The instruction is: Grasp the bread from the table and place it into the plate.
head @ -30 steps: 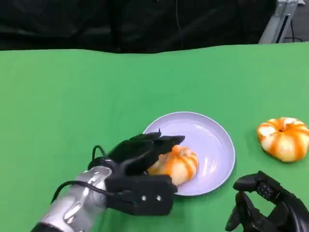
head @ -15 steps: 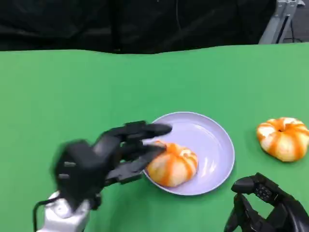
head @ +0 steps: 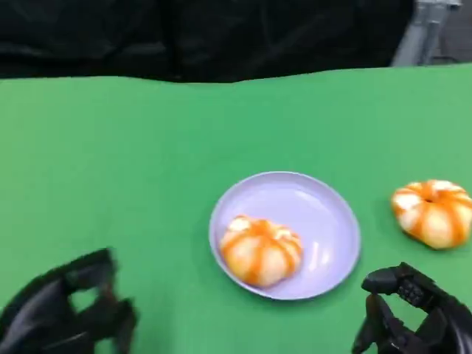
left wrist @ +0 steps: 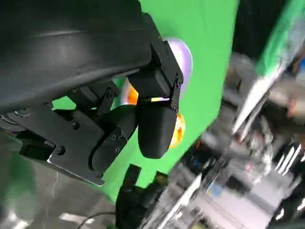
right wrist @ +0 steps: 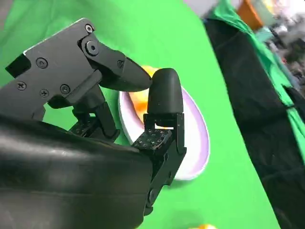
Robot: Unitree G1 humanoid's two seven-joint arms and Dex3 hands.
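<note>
The left hand (head: pixel 63 313) is blurred and cut off at the frame's corner, fingers closed around nothing; the right hand (head: pixel 413 313) is also partly cut off, fingers nearly closed, empty; a round bread (head: pixel 261 249) sits in the plate (head: pixel 324 214) between both hands, with no clear long axis; a second bread (head: pixel 433 212) lies beyond the right hand.

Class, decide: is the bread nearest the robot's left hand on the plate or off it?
On the plate. The bread lies inside the plate's rim, with the left hand apart from it.

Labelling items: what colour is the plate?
Pale lavender plate, clearest in the head view.
</note>
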